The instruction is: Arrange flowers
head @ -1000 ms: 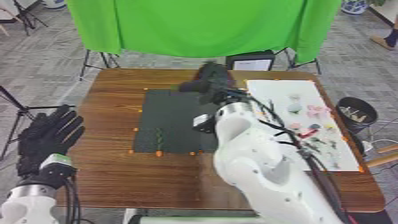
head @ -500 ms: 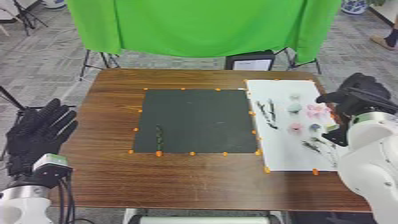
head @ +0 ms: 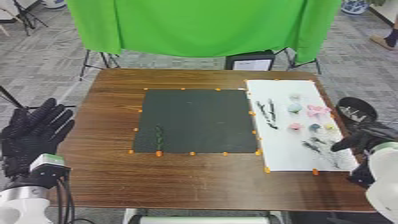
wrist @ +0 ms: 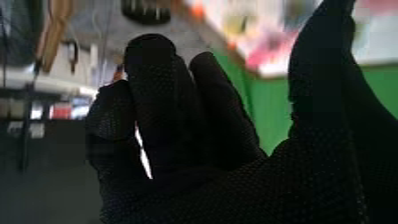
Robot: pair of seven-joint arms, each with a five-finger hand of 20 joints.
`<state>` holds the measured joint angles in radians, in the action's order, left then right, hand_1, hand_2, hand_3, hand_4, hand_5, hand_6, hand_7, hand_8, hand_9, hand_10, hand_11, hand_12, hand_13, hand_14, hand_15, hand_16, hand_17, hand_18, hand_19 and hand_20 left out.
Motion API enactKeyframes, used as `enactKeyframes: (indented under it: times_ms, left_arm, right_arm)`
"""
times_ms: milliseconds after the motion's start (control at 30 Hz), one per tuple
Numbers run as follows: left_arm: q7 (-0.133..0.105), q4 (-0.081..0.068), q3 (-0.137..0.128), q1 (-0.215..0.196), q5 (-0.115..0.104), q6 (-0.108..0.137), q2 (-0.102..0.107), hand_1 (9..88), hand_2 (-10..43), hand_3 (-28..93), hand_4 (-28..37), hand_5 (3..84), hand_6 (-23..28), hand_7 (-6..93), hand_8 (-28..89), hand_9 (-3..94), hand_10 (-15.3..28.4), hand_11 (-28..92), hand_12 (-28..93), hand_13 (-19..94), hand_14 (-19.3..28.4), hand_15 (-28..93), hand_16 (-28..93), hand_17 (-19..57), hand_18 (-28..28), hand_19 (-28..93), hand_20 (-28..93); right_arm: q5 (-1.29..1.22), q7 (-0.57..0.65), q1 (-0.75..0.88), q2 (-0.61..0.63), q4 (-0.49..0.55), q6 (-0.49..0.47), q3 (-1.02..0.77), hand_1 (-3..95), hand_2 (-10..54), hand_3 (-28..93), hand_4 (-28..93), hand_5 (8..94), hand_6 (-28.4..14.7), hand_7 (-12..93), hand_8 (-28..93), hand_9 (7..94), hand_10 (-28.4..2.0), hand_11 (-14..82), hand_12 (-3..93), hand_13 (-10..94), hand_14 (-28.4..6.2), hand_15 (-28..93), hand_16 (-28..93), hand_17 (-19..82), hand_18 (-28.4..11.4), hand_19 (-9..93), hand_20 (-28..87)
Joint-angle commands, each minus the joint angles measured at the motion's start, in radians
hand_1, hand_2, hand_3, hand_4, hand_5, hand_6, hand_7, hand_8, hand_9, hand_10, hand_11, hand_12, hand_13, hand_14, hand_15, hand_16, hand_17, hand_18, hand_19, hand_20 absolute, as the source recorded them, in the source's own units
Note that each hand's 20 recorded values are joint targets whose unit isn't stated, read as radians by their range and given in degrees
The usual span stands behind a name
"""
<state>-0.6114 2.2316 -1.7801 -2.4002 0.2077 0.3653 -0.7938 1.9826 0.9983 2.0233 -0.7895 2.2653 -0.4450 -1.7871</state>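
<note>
Loosely open, with its thumb well apart and nothing in its hold, my right hand [head: 371,136] hangs over the right edge of the white paper. My left hand [head: 34,134] is partly open and empty, left of the table [head: 107,175]. Half a second ago my right hand was farther from me; its move nearer has bared the bin [head: 341,104]. From the head I see the dark mat [head: 195,115] with the white paper [head: 282,157] on its right; the right wrist view gives my palm side and blurred pink blooms past the thumb. Two dark twigs [head: 267,114] lie lengthwise on the paper, running near to far, left of the pink flower [head: 317,110]. One green stem [head: 160,138] lies near the mat's near left corner, its long axis also near to far, unmoved.
</note>
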Motion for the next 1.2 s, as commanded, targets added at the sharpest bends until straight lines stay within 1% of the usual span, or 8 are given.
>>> enactKeyframes:
  times_ms: [33, 333, 467, 500, 567, 667, 1000, 1200]
  left_arm:
    - [0.006, 0.006, 0.007, -0.005, -0.01, 0.013, -0.014, 19.3, 19.5, 66, -28.3, 47.6, 11.1, 11.8, -7, 39.0, 17.4, 19, 12, 27, 17.4, 35, -7, -5.8, 16.5, 39, 9]
    - [0.044, 0.003, 0.018, 0.006, 0.016, 0.011, -0.027, 22.0, 16.0, 72, -28.3, 48.0, 11.2, 12.1, -7, 39.3, 17.3, 20, 13, 27, 17.3, 35, -7, -5.7, 16.6, 39, 9]
    - [0.055, 0.0, 0.021, 0.012, 0.02, 0.005, -0.031, 23.1, 15.4, 72, -28.3, 47.9, 11.2, 12.1, -7, 39.3, 17.2, 20, 13, 27, 17.2, 36, -7, -5.7, 16.6, 39, 9]
    - [0.057, 0.0, 0.023, 0.014, 0.021, 0.007, -0.032, 23.1, 15.3, 72, -28.3, 47.9, 11.2, 12.1, -7, 39.3, 17.3, 20, 12, 27, 17.1, 36, -7, -5.7, 16.6, 39, 9]
    - [0.058, -0.001, 0.023, 0.014, 0.02, 0.006, -0.032, 23.4, 15.1, 73, -28.3, 47.9, 11.2, 12.1, -7, 39.3, 17.2, 20, 12, 27, 17.1, 36, -7, -5.6, 16.6, 39, 9]
    - [0.061, 0.001, 0.02, 0.01, 0.021, 0.007, -0.035, 23.8, 15.0, 73, -28.3, 47.9, 11.2, 12.2, -7, 39.3, 17.2, 20, 12, 27, 17.1, 36, -7, -5.6, 16.6, 39, 9]
    - [0.062, 0.001, 0.022, 0.007, 0.02, 0.004, -0.035, 23.9, 14.8, 73, -28.3, 47.9, 11.1, 12.2, -7, 39.2, 17.1, 20, 12, 27, 17.1, 36, -7, -5.6, 16.5, 39, 9]
    - [0.072, -0.001, 0.023, 0.007, 0.023, 0.004, -0.036, 24.0, 14.7, 73, -28.3, 47.8, 11.1, 12.3, -7, 39.2, 17.2, 20, 12, 27, 17.1, 36, -7, -5.6, 16.5, 39, 9]
  right_arm:
    - [0.012, -0.017, 0.001, -0.045, -0.027, 0.032, 0.037, 59.4, -9.5, 29, -28, 60.0, -9.8, 11, -9, 59.3, -18.5, 11.5, 16.6, 66, -14.4, 60, 23, 37, -26.6, 86, 35]
    - [0.039, -0.017, -0.04, -0.057, -0.123, 0.13, 0.128, 61.1, -9.5, 29, -28, 63.6, -7.6, 13, -10, 63.6, -18.1, 11.2, 16.0, 70, -12.9, 58, 24, 39, -25.1, 86, 34]
    - [0.06, -0.021, -0.039, -0.05, -0.144, 0.182, 0.153, 55.9, -9.5, 44, -28, 70.7, -4.1, 17, -11, 71.0, -15.5, 15.1, 17.5, 73, -11.9, 58, 26, 41, -24.4, 88, 33]
    - [0.063, -0.02, -0.033, -0.05, -0.146, 0.207, 0.154, 53.9, -9.5, 51, -28, 72.4, -3.2, 20, -9, 73.4, -14.5, 17.0, 18.1, 73, -11.5, 58, 27, 41, -24.4, 88, 33]
    - [0.074, -0.022, -0.03, -0.048, -0.147, 0.245, 0.161, 58.1, -9.5, 49, -28, 75.8, -2.9, 23, 5, 77.4, -13.1, 19.6, 21.4, 75, -11.3, 59, 28, 42, -24.2, 89, 34]
    - [0.078, -0.018, -0.022, -0.043, -0.142, 0.318, 0.164, 59.0, -9.5, 55, -28, 78.5, -0.7, 32, 14, 84.1, -10.8, 19.0, 35.4, 78, -10.2, 60, 30, 45, -24.2, 91, 35]
    - [0.06, 0.006, -0.063, -0.023, -0.046, 0.605, 0.19, 56.3, -9.5, 64, -28, 80.5, -1.3, 33, 18, 86.2, -11.4, 25.2, 37.9, 83, -7.2, 60, 31, 51, -22.9, 93, 38]
    - [0.049, -0.029, -0.235, -0.025, -0.007, 0.65, 0.345, 55.5, -9.5, 67, -28, 82.0, -1.9, 33, 20, 87.0, -11.7, 26.4, 39.3, 84, -7.1, 59, 32, 52, -23.2, 93, 40]
